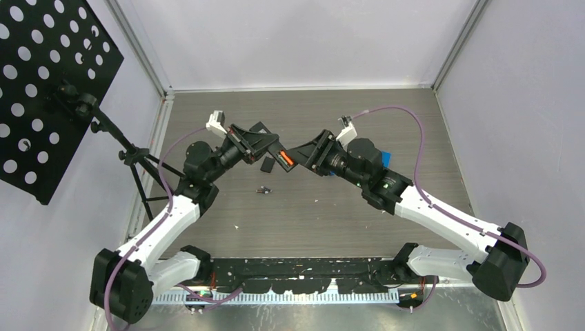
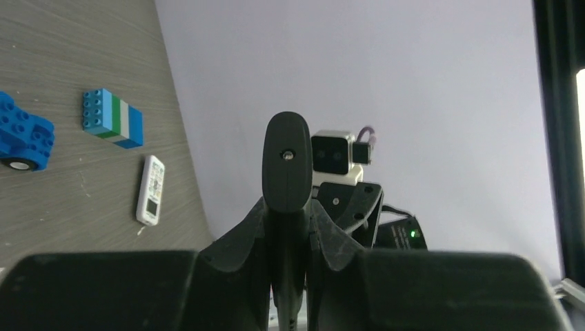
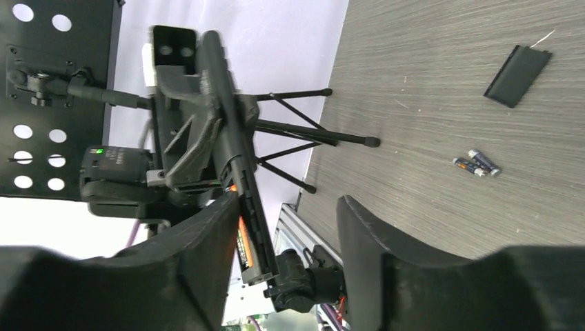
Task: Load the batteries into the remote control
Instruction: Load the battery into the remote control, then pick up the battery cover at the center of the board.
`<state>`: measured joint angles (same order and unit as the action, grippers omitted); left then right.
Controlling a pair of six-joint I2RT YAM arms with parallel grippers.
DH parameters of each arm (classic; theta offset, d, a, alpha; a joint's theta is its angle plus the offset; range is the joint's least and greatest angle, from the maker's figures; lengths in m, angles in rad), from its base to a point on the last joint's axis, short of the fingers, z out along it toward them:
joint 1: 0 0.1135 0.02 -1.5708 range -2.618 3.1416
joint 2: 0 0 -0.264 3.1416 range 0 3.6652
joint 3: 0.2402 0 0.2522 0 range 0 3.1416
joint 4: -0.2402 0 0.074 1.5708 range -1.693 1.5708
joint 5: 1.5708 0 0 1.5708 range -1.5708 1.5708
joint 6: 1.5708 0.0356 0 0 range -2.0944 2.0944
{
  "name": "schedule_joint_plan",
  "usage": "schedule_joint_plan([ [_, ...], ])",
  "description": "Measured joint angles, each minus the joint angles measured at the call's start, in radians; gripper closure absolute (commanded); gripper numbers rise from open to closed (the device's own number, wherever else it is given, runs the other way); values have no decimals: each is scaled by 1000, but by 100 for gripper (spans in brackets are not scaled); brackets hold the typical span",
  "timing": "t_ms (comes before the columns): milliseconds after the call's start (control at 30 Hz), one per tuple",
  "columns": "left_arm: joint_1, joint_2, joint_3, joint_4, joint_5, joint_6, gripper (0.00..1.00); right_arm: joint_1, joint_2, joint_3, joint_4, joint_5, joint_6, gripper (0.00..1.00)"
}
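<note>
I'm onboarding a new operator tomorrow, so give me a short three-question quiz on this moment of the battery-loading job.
1. True or false: the left gripper is shut on the black remote, holding it up off the table.
2. How many loose batteries lie on the table? A) one B) two C) four
3. Fill in: the battery showing at the held remote is ____ in colour.

Key: 1 true; 2 B; 3 orange-red.
</note>
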<state>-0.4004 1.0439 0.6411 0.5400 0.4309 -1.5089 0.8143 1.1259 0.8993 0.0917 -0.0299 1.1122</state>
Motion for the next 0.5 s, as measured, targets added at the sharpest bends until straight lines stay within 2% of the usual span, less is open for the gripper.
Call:
schedule_joint_plan([
  [100, 1, -32, 51, -94, 15, 132, 100, -15, -3, 0, -16, -27, -54, 27],
  [300, 14, -76, 117, -273, 18, 362, 100, -70, -42, 0, -22, -100, -172, 26],
  [433, 30, -103, 140, -467, -89, 520, 100, -103, -40, 48, -116, -100, -244, 27],
  [500, 35, -117, 141, -561, -170, 575, 100, -107, 10, 108, -181, -82, -271, 32],
])
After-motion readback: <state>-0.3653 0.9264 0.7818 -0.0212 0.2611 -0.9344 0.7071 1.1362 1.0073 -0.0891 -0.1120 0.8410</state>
